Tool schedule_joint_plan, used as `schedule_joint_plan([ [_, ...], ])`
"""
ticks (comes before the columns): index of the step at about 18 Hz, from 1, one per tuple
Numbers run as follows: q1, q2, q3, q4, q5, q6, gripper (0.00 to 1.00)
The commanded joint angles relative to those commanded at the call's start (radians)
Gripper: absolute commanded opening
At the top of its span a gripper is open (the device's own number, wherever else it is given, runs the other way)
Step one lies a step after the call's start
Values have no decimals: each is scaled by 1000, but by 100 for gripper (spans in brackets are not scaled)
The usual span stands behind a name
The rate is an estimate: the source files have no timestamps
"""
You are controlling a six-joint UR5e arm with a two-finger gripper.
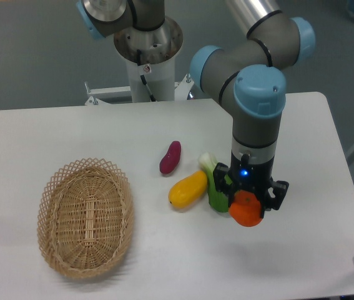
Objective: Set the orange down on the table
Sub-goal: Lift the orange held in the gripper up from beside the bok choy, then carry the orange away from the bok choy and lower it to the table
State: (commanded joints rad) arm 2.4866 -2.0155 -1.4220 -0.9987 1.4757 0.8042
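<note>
The orange [246,210] is a small round orange-red fruit held between the fingers of my gripper [247,204], which points straight down and is shut on it. It is held well above the white table [164,256], right of centre, just right of the green vegetable [216,188]. The fruit does not touch the tabletop. Its upper part is hidden by the gripper body.
A yellow mango-like fruit [188,189] lies left of the green vegetable, and a purple sweet potato [170,157] lies behind it. An oval wicker basket [85,216] stands at the front left. The robot base [147,47] is at the table's far edge.
</note>
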Motion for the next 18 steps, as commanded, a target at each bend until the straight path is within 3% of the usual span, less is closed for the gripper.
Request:
schedule_joint_plan([
  [3,-37,-55,-2,41,5,-123,60],
  [8,-89,-109,-15,52,9,-217,60],
  [15,-138,-160,-28,60,69,-221,60],
  [18,-140,-183,-32,107,67,-152,60],
])
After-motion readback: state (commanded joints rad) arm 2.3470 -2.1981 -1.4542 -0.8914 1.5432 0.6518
